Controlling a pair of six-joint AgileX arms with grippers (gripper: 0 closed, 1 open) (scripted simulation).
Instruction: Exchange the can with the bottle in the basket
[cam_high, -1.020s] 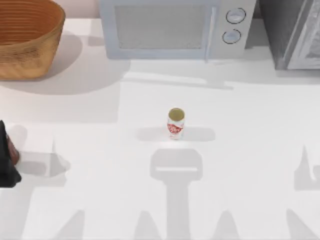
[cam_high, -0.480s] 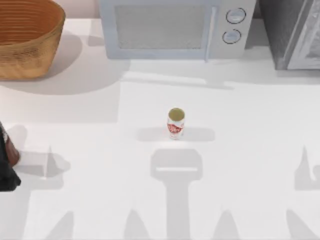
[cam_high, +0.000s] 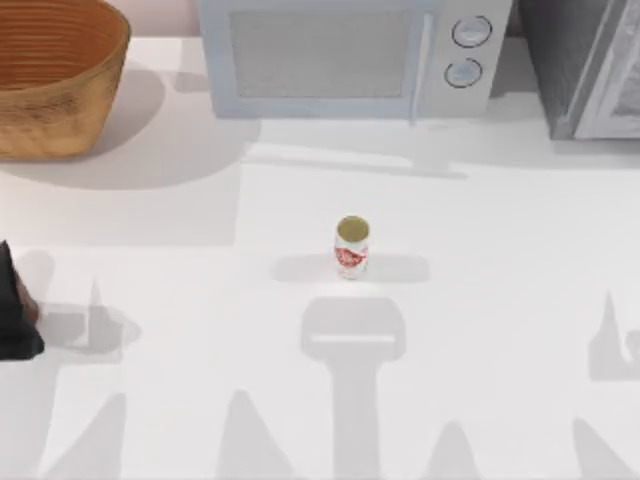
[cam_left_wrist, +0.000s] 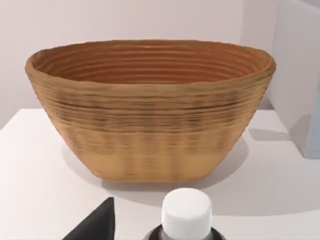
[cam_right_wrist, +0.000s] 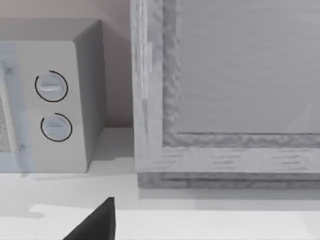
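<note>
Left gripper (cam_high: 15, 330), at the bench's left edge, is open beside the standing bottle (cam_left_wrist: 186, 215); basket (cam_high: 55, 80) empty, can (cam_high: 351, 246) next.

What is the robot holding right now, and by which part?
The left hand holds nothing; it is open beside the bottle with the white cap. The right hand is parked near the microwave.
</note>
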